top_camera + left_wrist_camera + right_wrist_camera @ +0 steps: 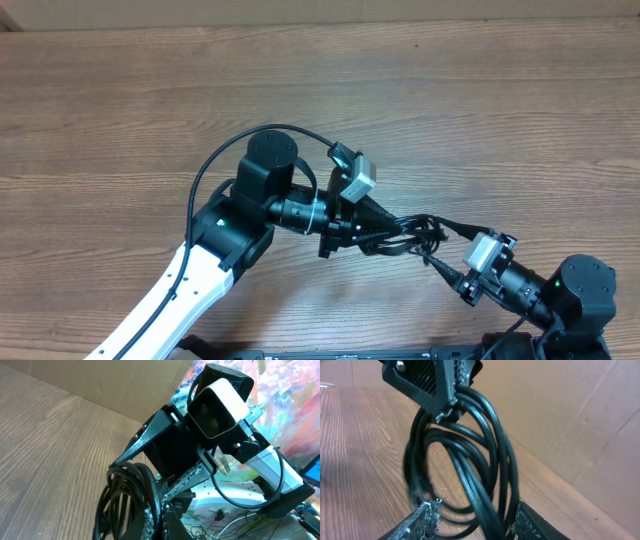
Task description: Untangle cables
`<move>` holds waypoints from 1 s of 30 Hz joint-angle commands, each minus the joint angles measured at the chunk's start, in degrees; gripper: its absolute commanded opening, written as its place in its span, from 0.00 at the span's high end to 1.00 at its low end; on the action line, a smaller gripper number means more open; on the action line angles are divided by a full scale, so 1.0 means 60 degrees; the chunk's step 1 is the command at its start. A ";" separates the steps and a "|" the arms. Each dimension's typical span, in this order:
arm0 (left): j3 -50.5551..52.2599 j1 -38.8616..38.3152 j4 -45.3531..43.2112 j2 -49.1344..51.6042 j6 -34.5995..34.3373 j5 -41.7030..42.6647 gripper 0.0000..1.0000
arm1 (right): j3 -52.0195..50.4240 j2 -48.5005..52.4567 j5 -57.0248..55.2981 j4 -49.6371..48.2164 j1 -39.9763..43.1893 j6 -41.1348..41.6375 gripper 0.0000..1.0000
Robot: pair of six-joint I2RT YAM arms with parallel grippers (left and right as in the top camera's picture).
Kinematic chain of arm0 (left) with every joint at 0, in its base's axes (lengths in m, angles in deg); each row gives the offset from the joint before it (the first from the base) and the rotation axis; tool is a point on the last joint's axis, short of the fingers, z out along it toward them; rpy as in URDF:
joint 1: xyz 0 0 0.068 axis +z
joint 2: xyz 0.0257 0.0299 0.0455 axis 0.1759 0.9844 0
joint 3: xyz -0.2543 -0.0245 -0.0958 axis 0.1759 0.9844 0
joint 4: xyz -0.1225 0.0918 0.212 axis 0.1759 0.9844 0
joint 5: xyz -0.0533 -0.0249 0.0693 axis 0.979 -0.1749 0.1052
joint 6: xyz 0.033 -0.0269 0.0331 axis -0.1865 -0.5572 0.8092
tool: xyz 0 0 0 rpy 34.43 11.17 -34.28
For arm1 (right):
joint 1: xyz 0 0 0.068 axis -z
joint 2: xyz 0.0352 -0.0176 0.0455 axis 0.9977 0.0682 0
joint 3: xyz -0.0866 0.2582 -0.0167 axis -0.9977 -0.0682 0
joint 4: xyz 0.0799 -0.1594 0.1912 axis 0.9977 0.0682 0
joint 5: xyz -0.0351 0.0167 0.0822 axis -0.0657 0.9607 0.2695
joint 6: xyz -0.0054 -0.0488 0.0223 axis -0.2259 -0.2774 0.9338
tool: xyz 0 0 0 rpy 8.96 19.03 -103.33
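Observation:
The cables (418,236) are a bundle of thin black loops hanging well above the wooden table, between the two grippers. My left gripper (385,228) is shut on one end of the bundle. In the right wrist view it (451,397) clamps the top of the loops (470,455). My right gripper (441,262) stands open at the other end, and its fingers (422,519) flank several strands without pinching them. The left wrist view shows the loops (125,497) beside my left gripper (161,512). No plug ends show.
The wooden table (150,90) stretches left and far. A cardboard wall (580,420) stands behind it. The right arm's white wrist camera (215,405) sits close in front of the left wrist. Thicker arm wiring (215,165) arcs over the left arm.

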 commanded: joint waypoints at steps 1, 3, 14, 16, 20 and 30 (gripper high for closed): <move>-0.0277 -0.0160 -0.0073 -0.0076 -0.0204 0.0299 0.96 | 0.0080 0.0018 0.0076 -0.0062 -0.0051 -0.0528 0.51; -0.0277 -0.0171 -0.0073 -0.0076 -0.0208 0.0299 0.96 | 0.0080 0.0044 0.0076 -0.0055 -0.0051 -0.0561 0.54; -0.0277 -0.0164 -0.0142 -0.0076 -0.0244 0.0102 0.96 | 0.0080 0.0113 0.0076 0.0229 -0.0051 -0.0557 0.96; -0.0277 -0.0160 -0.0142 -0.0076 -0.0251 -0.0007 0.96 | 0.0080 0.0113 0.0080 0.0233 -0.0051 -0.0557 0.96; -0.0277 -0.0160 -0.0135 -0.0076 -0.0251 -0.0368 0.96 | 0.0080 0.0113 0.0084 0.0237 -0.0051 -0.0546 0.96; -0.0277 -0.0157 0.0601 -0.0076 0.1508 -0.0721 0.22 | 0.0080 0.0113 0.0087 0.0226 -0.0051 0.0153 0.96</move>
